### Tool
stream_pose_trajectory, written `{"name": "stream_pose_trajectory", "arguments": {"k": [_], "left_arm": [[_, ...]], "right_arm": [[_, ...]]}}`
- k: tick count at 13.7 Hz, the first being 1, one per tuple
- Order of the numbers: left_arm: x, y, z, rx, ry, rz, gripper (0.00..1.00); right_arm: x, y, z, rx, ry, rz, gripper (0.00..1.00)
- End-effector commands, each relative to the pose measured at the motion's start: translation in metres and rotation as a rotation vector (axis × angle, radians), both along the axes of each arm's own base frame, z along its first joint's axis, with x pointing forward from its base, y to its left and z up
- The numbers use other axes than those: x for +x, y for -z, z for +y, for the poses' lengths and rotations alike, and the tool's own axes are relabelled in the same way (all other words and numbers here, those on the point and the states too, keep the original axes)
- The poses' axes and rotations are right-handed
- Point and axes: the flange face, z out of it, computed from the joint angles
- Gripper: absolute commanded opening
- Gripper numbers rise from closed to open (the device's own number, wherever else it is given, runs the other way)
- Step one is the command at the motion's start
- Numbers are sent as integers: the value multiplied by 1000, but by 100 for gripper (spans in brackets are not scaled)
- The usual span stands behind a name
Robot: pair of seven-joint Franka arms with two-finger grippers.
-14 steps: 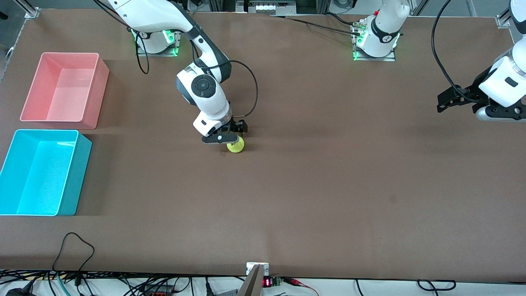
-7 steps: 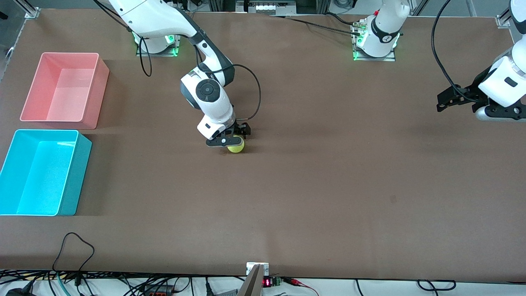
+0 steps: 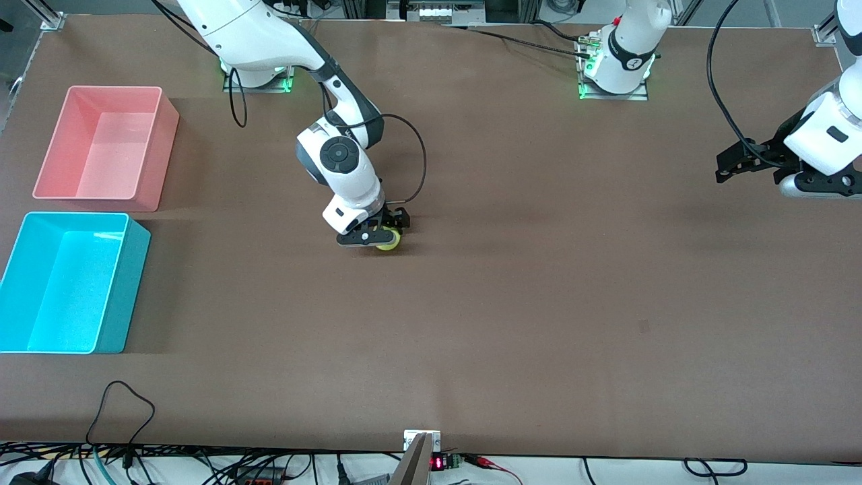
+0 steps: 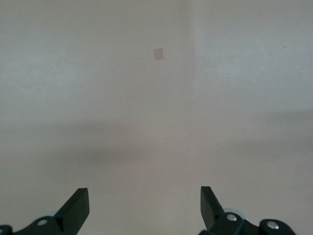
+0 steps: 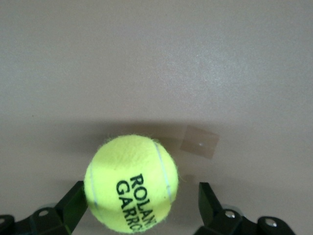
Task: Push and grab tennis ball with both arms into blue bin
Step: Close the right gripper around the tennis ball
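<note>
We had the right gripper (image 3: 381,237) spread wide around the tennis ball (image 3: 389,242) mid-tabletop, not yet clamped and well apart from the empty blue bin (image 3: 121,289), while the left gripper (image 3: 733,164) waited wide open

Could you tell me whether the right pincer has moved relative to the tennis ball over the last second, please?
Yes. The right pincer, open, has come down over the tennis ball, which lies where it did on the table; less of the ball shows now.
</note>
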Motion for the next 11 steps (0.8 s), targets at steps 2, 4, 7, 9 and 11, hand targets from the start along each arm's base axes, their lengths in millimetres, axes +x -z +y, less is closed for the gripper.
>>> {"name": "stream_pose_trajectory", "arguments": {"k": [2, 4, 7, 9, 11], "left_arm": [[-5, -9, -2, -1, -10, -1, 100], [-5, -9, -1, -1, -12, -1, 100], [-6, -9, -1, -1, -12, 0, 100], [-6, -9, -1, -1, -12, 0, 100], [-6, -9, -1, -1, -12, 0, 100]], "right_arm": [[7, 3, 10, 4, -7, -24, 100], [8, 2, 14, 6, -9, -28, 100], [8, 7, 12, -1, -8, -27, 100], [8, 10, 12, 4, -10, -33, 100], [9, 12, 12, 9, -11, -38, 100]]}}
